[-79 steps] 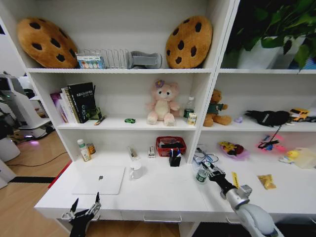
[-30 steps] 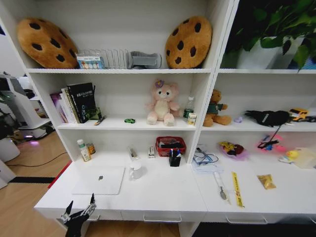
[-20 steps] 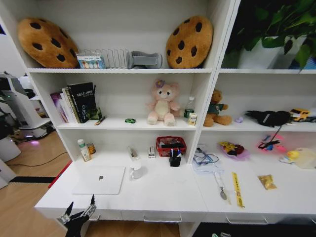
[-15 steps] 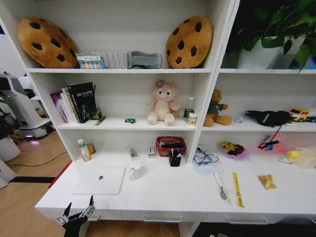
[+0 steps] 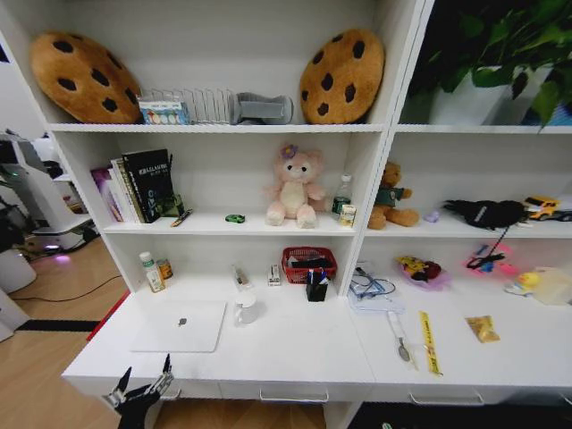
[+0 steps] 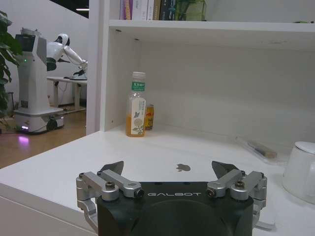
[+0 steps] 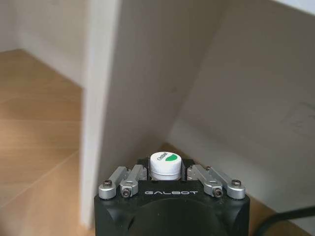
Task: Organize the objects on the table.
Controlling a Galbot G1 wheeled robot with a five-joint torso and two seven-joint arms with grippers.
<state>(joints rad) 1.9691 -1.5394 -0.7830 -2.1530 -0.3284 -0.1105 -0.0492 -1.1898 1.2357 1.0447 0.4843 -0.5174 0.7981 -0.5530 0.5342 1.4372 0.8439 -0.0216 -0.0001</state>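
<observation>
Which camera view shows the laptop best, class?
The head view: the laptop lies closed and flat on the table, its whole lid visible. The left wrist view gives a low edge-on glimpse beyond the left end effector.

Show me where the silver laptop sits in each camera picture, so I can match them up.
Head view: the silver laptop lies flat at the left end of the desk, beyond the left gripper.
Left wrist view: the silver laptop lies just beyond the open left gripper.
Right wrist view: faces a white panel and wooden floor; the right gripper grips a white-capped bottle.
Shared landmark: the orange juice bottle behind the silver laptop.
</observation>
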